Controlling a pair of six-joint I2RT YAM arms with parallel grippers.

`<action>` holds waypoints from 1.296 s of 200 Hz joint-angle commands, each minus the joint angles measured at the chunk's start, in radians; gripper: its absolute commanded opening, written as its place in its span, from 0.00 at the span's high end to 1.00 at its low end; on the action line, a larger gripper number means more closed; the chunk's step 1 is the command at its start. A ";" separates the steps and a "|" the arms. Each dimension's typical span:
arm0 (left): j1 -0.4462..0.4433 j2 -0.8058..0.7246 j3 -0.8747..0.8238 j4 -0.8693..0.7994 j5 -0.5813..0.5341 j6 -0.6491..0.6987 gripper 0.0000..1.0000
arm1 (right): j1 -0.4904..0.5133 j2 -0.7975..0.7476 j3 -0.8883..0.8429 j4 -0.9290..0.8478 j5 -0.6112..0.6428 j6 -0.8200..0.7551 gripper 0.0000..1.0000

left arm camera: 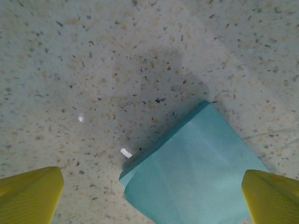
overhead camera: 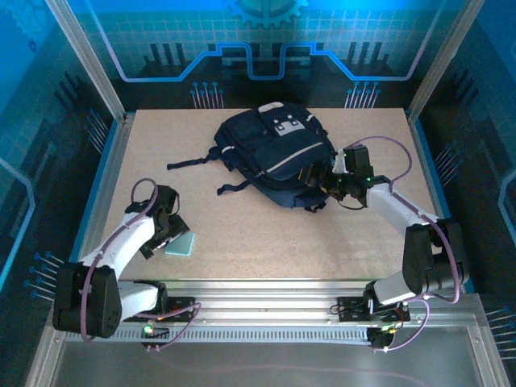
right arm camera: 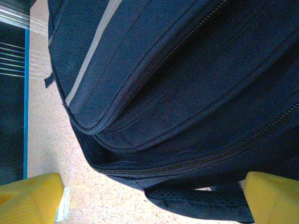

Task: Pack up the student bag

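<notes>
Over the table (overhead camera: 242, 234), both end effectors (left arm camera: 149, 186) (right arm camera: 152, 186) gape wide, empty.

Nothing legible anywhere: no words, brand names or numbers clear enough to read. On the light grey front patch (overhead camera: 284, 126) of the large dark navy fabric backpack (overhead camera: 278, 161), only a few small dark marks, too small and blurred to make out as letters or a logo. On the glowing blue back wall panel (overhead camera: 363, 32), a drawn pale-blue gear emblem (overhead camera: 266, 8) at the top centre, cut off by the frame edge, above an angular bright-blue circuit-style outline (overhead camera: 322, 63), both purely graphic and without lettering.
</notes>
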 commanded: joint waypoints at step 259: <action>-0.348 0.420 0.312 0.084 0.099 -0.025 0.01 | 0.030 -0.035 -0.018 0.027 0.033 0.049 0.00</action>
